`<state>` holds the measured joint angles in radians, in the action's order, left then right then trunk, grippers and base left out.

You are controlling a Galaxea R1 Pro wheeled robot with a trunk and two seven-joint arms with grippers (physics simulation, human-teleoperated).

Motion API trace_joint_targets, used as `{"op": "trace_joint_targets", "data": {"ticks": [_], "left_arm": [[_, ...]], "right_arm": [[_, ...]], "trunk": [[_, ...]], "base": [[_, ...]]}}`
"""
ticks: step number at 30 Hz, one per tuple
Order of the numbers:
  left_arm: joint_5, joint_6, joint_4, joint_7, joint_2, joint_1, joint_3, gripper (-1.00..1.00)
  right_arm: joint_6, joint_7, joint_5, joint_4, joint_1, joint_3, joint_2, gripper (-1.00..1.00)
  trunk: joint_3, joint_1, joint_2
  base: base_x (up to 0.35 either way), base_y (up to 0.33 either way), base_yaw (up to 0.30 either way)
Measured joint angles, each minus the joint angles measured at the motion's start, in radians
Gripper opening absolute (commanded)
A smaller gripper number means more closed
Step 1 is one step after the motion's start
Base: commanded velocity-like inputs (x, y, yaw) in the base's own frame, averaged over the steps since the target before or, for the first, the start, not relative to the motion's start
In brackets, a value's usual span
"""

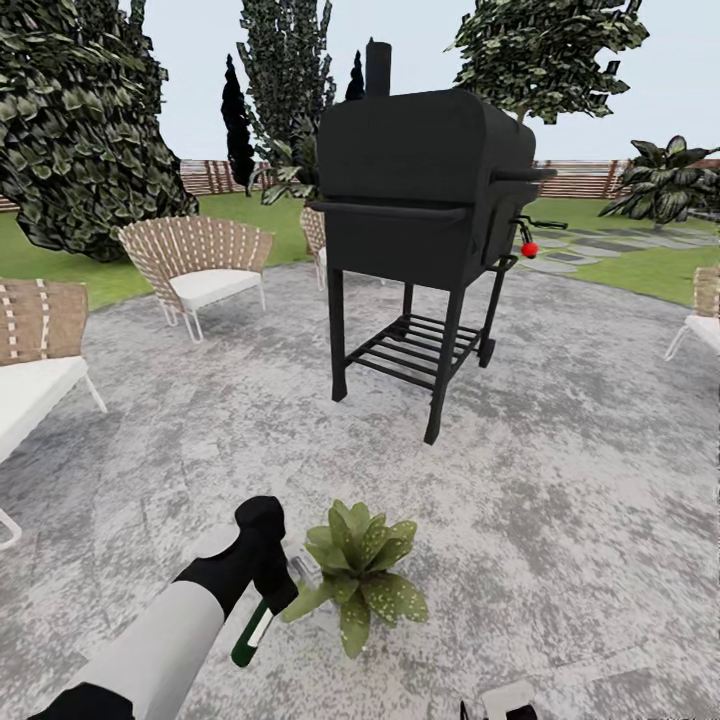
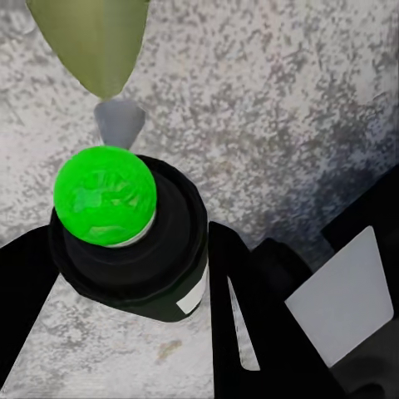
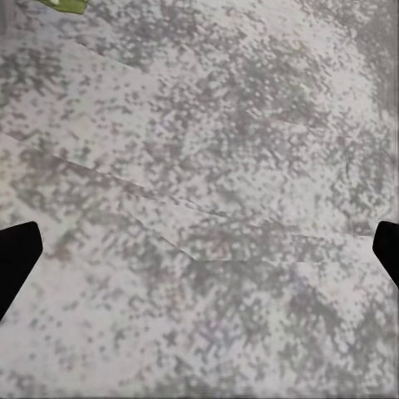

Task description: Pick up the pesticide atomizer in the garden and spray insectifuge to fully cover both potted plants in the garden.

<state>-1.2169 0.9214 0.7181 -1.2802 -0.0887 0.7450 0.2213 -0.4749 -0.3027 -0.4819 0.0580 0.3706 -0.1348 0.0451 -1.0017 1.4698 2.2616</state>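
on grey stone paving point(image 1: 560, 520) (lawn beyond), left fingers point(image 2: 241, 332) clamp the pesticide atomizer point(image 1: 252, 633); right fingers point(image 3: 18, 258) apart.

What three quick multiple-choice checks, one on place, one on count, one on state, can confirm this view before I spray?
1. Where is the potted plant relative to the grill?
A. Behind it
B. In front, nearer the robot
C. On its shelf

2. How many potted plants sit on the paving?
A. One
B. Two
C. Three

3. The left pincer is:
A. Open, holding nothing
B. Shut on the spray bottle
C. Resting on a chair

Answers: B, the plant sits low in the head view; A, a single rosette shows; B, the fingers clamp the bottle.
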Motion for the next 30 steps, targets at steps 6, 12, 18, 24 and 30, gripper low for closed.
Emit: {"op": "trace_joint_targets", "data": {"ticks": [6,12,18,24,30], "left_arm": [[-0.006,0.023,-0.013,0.002,0.032,-0.014,-0.004,-1.0],[-0.001,0.079,-0.067,-0.003,0.026,-0.015,0.006,-1.0],[0.002,0.08,-0.166,-0.004,0.025,-0.014,-0.006,-1.0],[0.004,0.079,-0.158,-0.004,0.031,-0.013,-0.003,-1.0],[-0.006,0.079,-0.148,0.004,0.03,-0.013,0.0,-1.0]], "right_arm": [[0.007,0.001,-0.005,0.0,0.0,0.002,0.002,1.0],[0.009,0.0,-0.002,0.001,0.0,-0.027,-0.005,1.0],[0.009,0.003,0.002,0.0,0.0,-0.028,-0.004,1.0],[0.009,0.002,0.004,-0.001,0.0,-0.029,-0.003,1.0],[0.01,-0.001,0.005,-0.001,0.0,-0.031,-0.004,1.0]], "trunk": [[0.0,0.0,0.0],[0.0,0.0,0.0],[0.0,0.0,0.0],[-0.001,0.0,0.0],[-0.005,0.0,0.0]], "base": [[0.0,0.0,-0.008],[0.0,0.0,0.0],[0.0,0.0,0.0],[0.0,0.0,-0.111],[0.0,0.091,-0.263]]}}
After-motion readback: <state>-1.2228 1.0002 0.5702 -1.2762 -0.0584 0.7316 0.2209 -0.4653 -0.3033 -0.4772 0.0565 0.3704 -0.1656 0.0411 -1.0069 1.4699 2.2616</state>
